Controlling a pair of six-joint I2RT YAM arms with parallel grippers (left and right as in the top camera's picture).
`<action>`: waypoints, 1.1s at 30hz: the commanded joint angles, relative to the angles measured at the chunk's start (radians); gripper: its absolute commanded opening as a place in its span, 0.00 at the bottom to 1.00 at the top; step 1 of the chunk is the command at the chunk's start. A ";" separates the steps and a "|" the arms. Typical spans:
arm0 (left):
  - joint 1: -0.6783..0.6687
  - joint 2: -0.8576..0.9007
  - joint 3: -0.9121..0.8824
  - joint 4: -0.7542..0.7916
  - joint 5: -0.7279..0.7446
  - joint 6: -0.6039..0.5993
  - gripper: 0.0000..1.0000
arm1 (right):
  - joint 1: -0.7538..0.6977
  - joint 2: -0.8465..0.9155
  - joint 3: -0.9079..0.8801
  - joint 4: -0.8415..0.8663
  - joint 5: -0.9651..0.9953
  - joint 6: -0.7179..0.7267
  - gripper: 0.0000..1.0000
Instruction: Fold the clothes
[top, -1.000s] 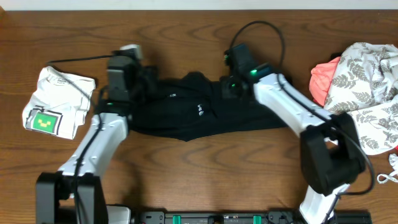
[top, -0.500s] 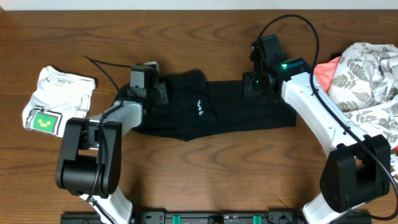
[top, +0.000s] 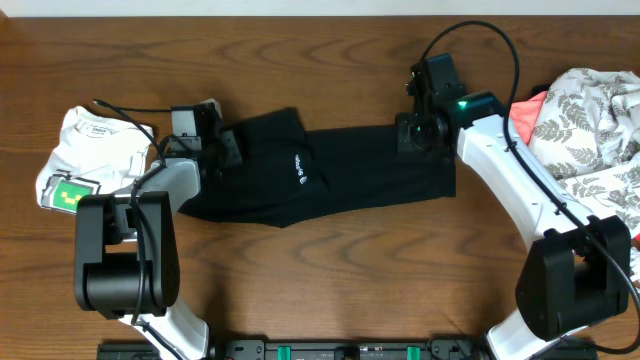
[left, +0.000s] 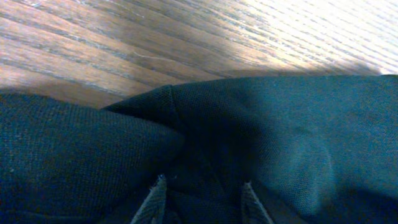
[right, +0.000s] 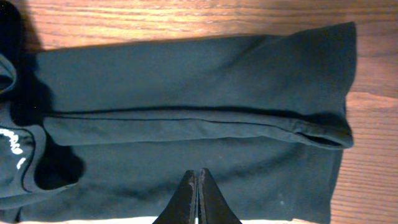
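Clothes (top: 330, 175) lie in a long black strip across the middle of the desk (top: 330, 280). We see our right fingers (right: 198, 186) pressed together above it. Our left fingers (left: 202, 193) look spread over the left end. More folding is left.

Two white-shelled arms with black joints, looping black cables, a green light on the right arm (top: 500, 150).
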 joint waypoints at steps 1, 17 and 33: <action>0.009 0.032 -0.039 -0.007 0.028 -0.013 0.42 | -0.008 0.002 -0.002 0.000 0.011 -0.015 0.02; -0.058 -0.299 -0.035 -0.045 0.036 0.085 0.50 | -0.006 0.033 -0.003 0.012 0.009 -0.015 0.03; -0.222 -0.175 -0.036 -0.186 -0.028 0.317 0.51 | -0.006 0.045 -0.003 0.014 -0.019 -0.015 0.03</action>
